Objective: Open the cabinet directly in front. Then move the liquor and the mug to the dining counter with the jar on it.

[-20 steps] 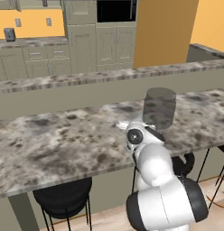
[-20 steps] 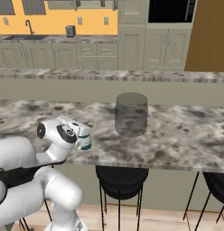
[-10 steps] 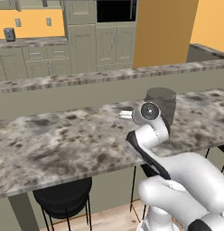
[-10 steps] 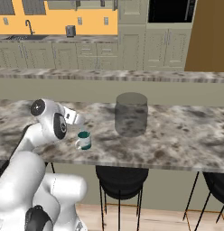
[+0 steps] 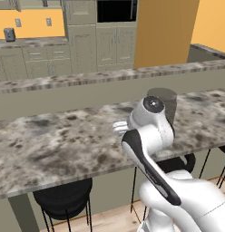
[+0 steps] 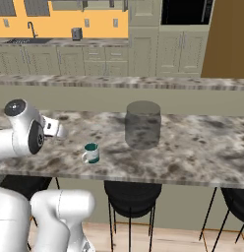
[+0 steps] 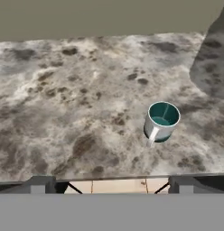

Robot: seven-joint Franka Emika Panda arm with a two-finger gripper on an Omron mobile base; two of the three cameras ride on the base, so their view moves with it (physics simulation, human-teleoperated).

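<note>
Now the small white mug with teal inside [image 6: 91, 153] stands upright on the grey-brown speckled marble dining counter [image 6: 193, 147], near the large translucent grey glass jar [image 6: 142, 124]. The two-finger gripper [image 7: 111, 182], wide open and empty, should probably rise straight away without brushing it.

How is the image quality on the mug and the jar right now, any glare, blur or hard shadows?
Hand view: the mug is crisp, no glare, with a faint shadow at its base. Right base view: the jar is see-through, so the dining counter pattern shows through it; flat, even light. Left base view: the arm covers part of the jar.
</note>
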